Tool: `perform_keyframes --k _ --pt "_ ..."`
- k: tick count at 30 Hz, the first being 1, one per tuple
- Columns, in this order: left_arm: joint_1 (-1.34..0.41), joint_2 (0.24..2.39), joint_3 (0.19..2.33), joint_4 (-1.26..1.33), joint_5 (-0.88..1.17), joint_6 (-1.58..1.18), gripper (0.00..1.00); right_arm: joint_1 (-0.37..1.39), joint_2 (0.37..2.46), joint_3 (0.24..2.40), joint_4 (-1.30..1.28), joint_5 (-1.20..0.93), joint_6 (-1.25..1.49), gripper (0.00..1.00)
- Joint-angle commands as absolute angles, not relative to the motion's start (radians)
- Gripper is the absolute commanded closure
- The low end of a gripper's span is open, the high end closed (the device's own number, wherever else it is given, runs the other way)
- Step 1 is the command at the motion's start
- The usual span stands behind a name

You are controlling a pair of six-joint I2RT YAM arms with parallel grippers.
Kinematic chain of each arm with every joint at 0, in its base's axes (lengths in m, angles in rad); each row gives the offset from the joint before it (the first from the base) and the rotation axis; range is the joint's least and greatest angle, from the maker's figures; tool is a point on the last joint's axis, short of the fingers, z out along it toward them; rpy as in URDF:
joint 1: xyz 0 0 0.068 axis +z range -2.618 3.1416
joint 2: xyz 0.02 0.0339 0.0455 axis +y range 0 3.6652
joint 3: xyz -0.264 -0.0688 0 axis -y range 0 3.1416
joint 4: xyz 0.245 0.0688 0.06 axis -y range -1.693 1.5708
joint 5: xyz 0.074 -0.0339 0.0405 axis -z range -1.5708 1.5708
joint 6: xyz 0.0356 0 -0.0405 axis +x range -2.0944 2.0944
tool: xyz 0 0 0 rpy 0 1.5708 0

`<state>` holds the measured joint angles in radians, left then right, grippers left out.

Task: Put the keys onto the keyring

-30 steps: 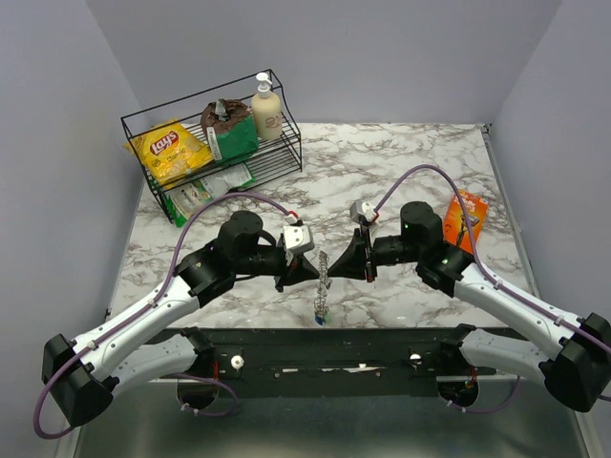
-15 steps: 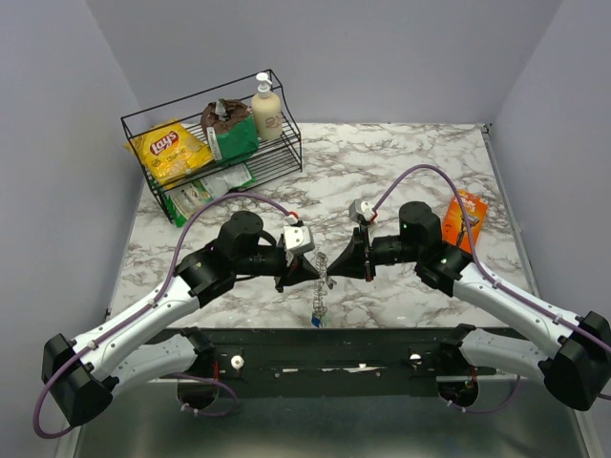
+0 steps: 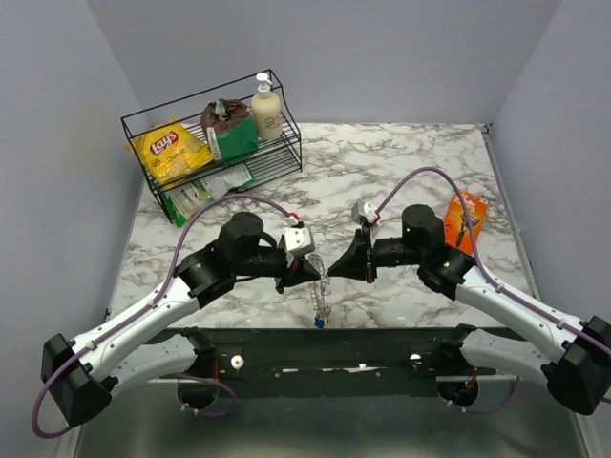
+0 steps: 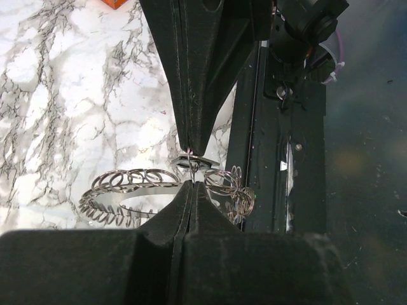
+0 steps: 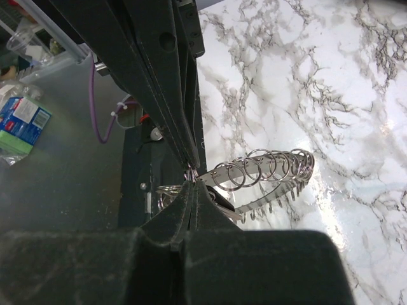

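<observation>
**Item 1: left claw (image 4: 193, 192).** Fingers pressed together to a thin seam. The tip is nipped on the wire of the keyring (image 4: 127, 180), whose coiled loops fan out to 9 and 3 o'clock of the tip in its own wrist view.

**Item 2: right claw (image 5: 191, 190).** Also closed to a seam, tip to tip with the left one. It touches the ring's rim and a small flat metal piece. I cannot tell which of the two it actually has hold of.

**Item 3: keyring, location.** It is held off the table (image 3: 401, 162) between the two tips, near the middle of the overhead view toward 6 o'clock. A strand of loops hangs down from it.

**Item 4: blue key (image 3: 318, 323).** It sits at the bottom of that strand, over the near table edge. I cannot find the red or green keys in any view.

**Item 5: bystanders.** A wire rack (image 3: 196, 95) sits at 10 o'clock and an orange packet (image 3: 465, 219) at 3 o'clock. Both are well apart from the work.

**Item 6: hazards, my judgement.**
- Both pinches are on thin wire at the very fingertips, so a small twist or uneven pull could let the ring slip out.
- A dropped ring would land at the 6 o'clock edge and could fall into the frame by the arm bases.
- The tips are nearly touching, so closing the gap further risks knocking one finger against the other and jarring the grip loose.
- A quick move would set the hanging strand swinging and drag on the hold.
</observation>
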<state>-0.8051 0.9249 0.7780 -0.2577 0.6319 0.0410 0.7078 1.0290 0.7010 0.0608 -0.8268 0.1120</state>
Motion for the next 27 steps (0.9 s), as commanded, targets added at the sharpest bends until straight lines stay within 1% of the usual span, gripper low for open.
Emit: perform_keyframes --k 1,25,27 --pt "-0.815 0.897 0.804 -0.224 0.632 0.048 1.00 0.713 1.009 0.678 0.094 -0.795 0.112 0.99" --pt "-0.819 0.851 0.772 -0.147 0.630 0.023 1.00 0.715 1.002 0.650 0.107 -0.802 0.121 0.99" --pt "-0.818 0.850 0.772 -0.144 0.629 0.023 1.00 0.713 0.996 0.652 0.107 -0.801 0.121 0.97"
